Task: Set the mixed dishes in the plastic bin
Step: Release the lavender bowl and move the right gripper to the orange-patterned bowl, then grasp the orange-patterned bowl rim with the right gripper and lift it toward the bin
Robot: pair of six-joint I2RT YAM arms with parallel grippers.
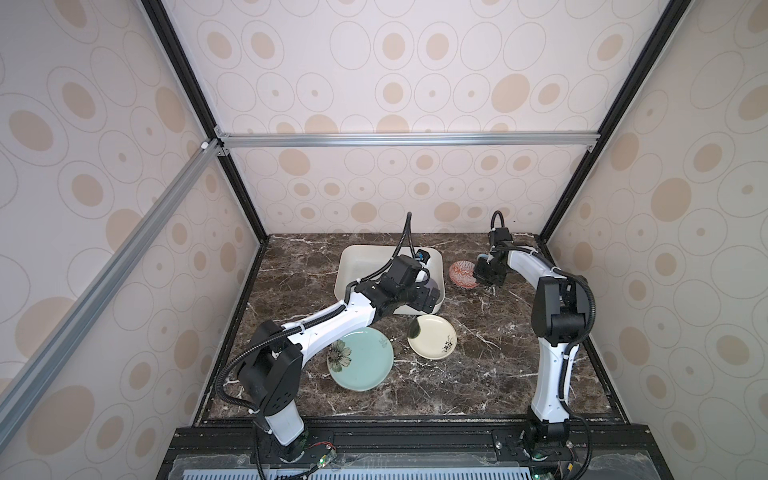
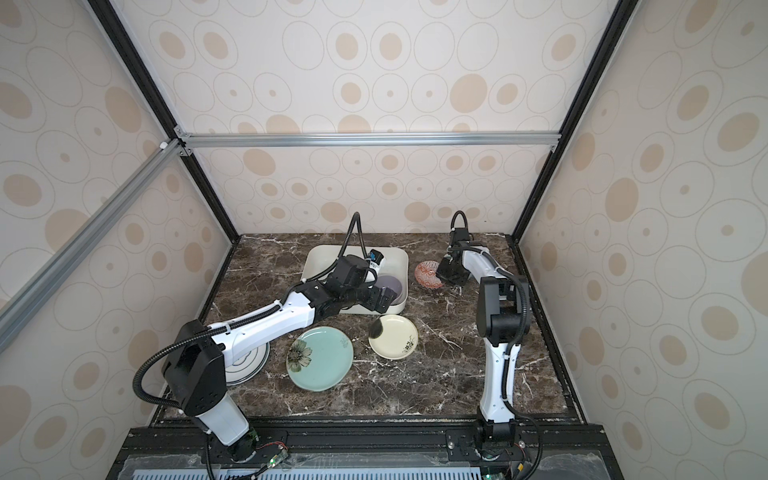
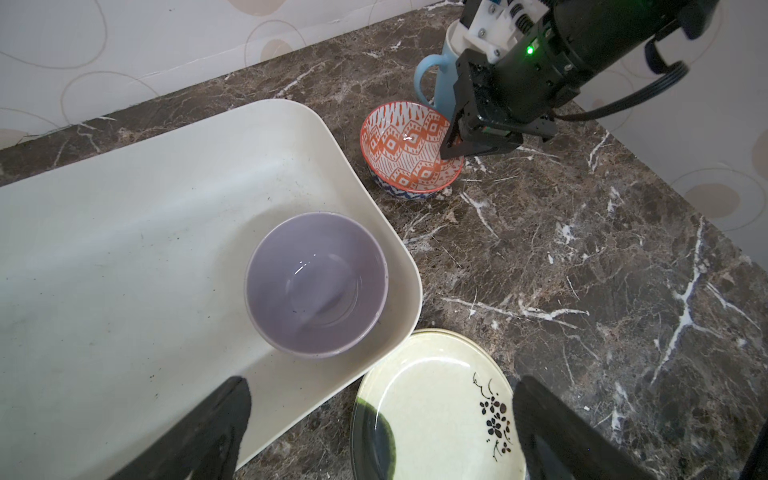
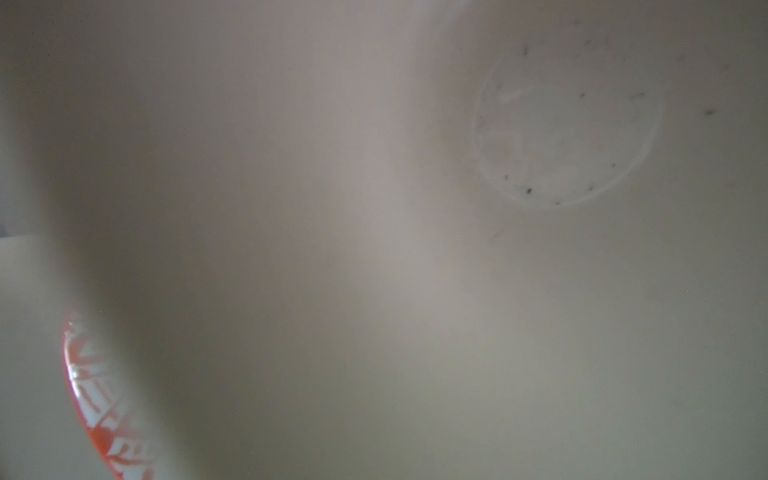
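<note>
Near the bench's (image 1: 490, 357) far edge, right pincer (image 3: 452, 146) is angling down, pinching red-patterned bowl's (image 3: 405, 156) rim beside plastic bin (image 1: 360, 252); left arm (image 1: 332, 321) is stretching forward, left pincer (image 3: 380, 392) gaping wide above lavender bowl (image 3: 316, 286) in bin's near-right corner.

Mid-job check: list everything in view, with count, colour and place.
plastic bin: one, white, table back.
lavender bowl: one, lavender, inside bin.
red-patterned bowl: one, red-white, right of bin.
mug: one, light blue, by that bowl.
cream plate: one, cream, before bin.
teal plate: one, teal, left of cream plate.
rimmed plate: at least one, white, under left arm.
table: one, dark marble.
left gripper: open, over bin's corner.
right gripper: shut on red-patterned bowl's rim.
</note>
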